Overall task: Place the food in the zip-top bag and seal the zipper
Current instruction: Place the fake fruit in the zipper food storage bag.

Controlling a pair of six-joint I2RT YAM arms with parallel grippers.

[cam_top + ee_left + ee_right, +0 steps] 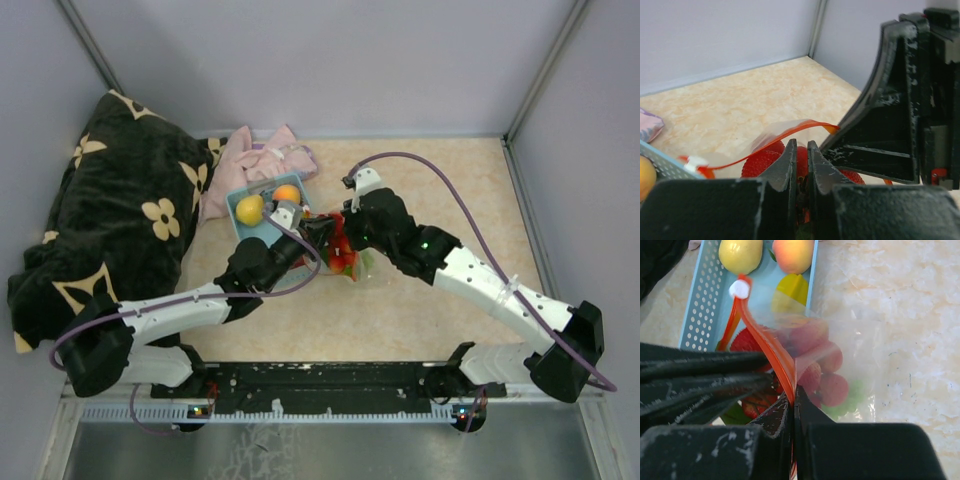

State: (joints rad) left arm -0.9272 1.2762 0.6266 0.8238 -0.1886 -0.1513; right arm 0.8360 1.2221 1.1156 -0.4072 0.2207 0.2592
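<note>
Two claws: both meet at the mouth of the zip-top bag [850, 355], just beside the light-blue basket [695, 305].
Left claw [801, 150]: narrow, with only a thin gap between the fingers. Its tips hold red fruit at the bag's mouth, and the fruit shows right behind the gap.
Right claw [793, 401]: fully closed, pinching the zipper [765, 340], which goes in between its fingers.
Zipper: a red-orange strip that runs from the right claw up to the white slider [739, 289]. The slider is over the basket. Below the slider the two halves of the strip stand apart, so the mouth is not sealed.
Bag: clear and floppy. Its body lies on the table [900, 315] beside the basket, and its mouth edge is lifted between the claws.
Food in the bag: red berries [827, 375] and a green piece [852, 397] show through the film.
Food in the basket: a yellow pear [740, 254] and an orange peach [793, 254] lie side by side at the far end. A yellow piece [792, 287] lies just next to the peach.
Around: a pink cloth [255, 160] is behind the basket. A dark cloth with flowers [110, 220] is heaped at the left of the table.
</note>
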